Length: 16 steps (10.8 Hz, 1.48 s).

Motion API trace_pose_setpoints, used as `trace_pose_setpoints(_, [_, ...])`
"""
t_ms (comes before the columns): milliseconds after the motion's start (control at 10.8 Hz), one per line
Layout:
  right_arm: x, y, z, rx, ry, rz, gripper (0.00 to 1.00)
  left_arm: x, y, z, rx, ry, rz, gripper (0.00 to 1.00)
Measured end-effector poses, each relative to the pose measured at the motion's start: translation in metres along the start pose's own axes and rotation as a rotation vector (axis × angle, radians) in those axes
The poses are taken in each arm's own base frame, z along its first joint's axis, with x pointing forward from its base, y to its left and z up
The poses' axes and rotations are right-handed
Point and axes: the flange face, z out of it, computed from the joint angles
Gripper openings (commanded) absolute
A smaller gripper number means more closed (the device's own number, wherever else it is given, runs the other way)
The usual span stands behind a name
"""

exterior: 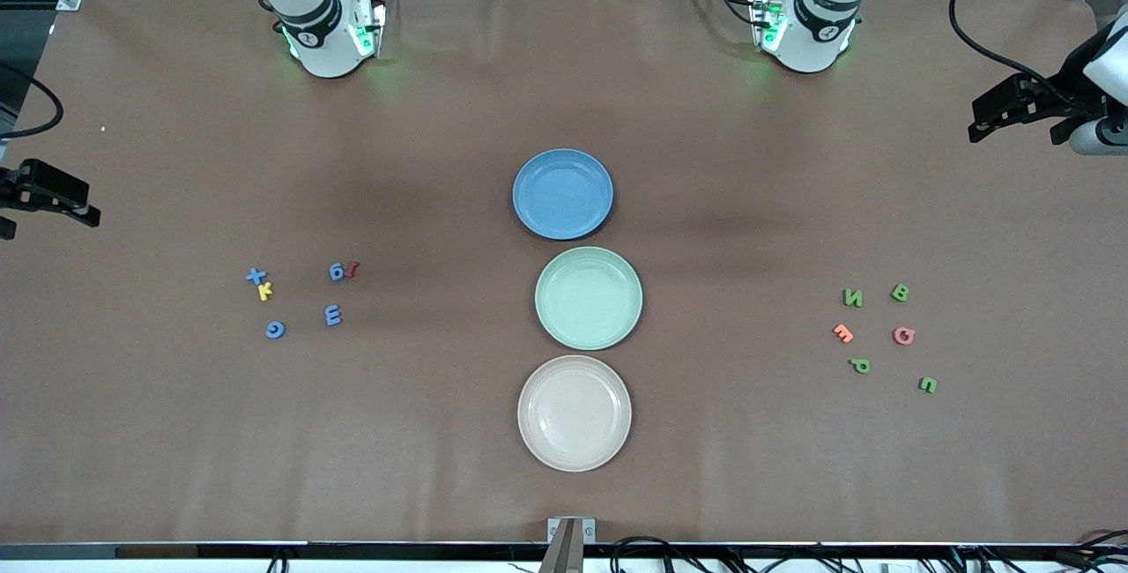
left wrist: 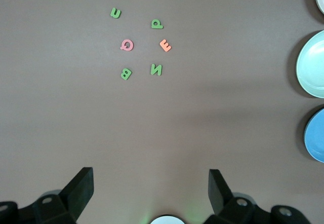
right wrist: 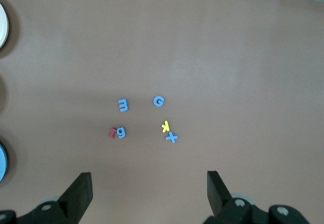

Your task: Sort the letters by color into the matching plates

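Three round shallow plates, medium blue (exterior: 562, 193), pale mint green (exterior: 588, 297) and beige-cream (exterior: 574, 413), form a line running toward the front camera at mid-table. Small flat blue letters (right wrist: 158, 101) with a yellow (right wrist: 165, 126) and a dark red one (right wrist: 112, 133) lie below the right gripper (right wrist: 149, 191), ahead of its wide-open, empty fingers (right wrist: 81, 189). Green letters (left wrist: 156, 69), an orange (left wrist: 165, 45) and a pink one (left wrist: 127, 45) lie likewise below the left gripper (left wrist: 151, 191), fingers (left wrist: 83, 186) spread, holding nothing. Both arms wait, raised over the ends of the brown table covering (exterior: 793, 467).
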Motion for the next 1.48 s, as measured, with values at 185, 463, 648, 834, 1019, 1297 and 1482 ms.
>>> trace_pose_setpoints(185, [-0.003, -0.001, -0.004, 0.0, -0.001, -0.002, 1.0, 0.0, 0.0, 0.0, 0.0, 0.003, 0.0, 1.0])
trace_pose_setpoints(463, [-0.001, -0.005, -0.005, -0.001, 0.008, -0.009, 1.0, 0.001, 0.0, 0.0, 0.0, 0.006, 0.001, 1.0])
trace_pose_setpoints(648, [0.003, -0.015, -0.006, -0.004, 0.024, -0.025, 1.0, 0.0, 0.0, 0.0, 0.0, 0.006, 0.001, 1.0])
trace_pose_setpoints(834, [0.003, -0.015, -0.003, -0.003, 0.018, 0.009, 1.0, 0.0, 0.001, 0.002, 0.002, 0.012, 0.001, 1.0])
trace_pose_setpoints(1019, [0.0, -0.009, -0.001, -0.001, -0.003, 0.041, 1.0, -0.005, 0.002, 0.007, 0.007, 0.033, -0.001, 1.0])
trace_pose_setpoints(1297, [-0.006, -0.003, -0.002, 0.001, -0.023, 0.059, 1.0, -0.012, 0.001, 0.013, 0.012, 0.039, -0.006, 1.0])
trace_pose_setpoints(1482, [-0.008, -0.005, -0.005, 0.0, -0.018, 0.061, 1.0, -0.011, -0.003, 0.02, 0.011, 0.029, -0.013, 1.0])
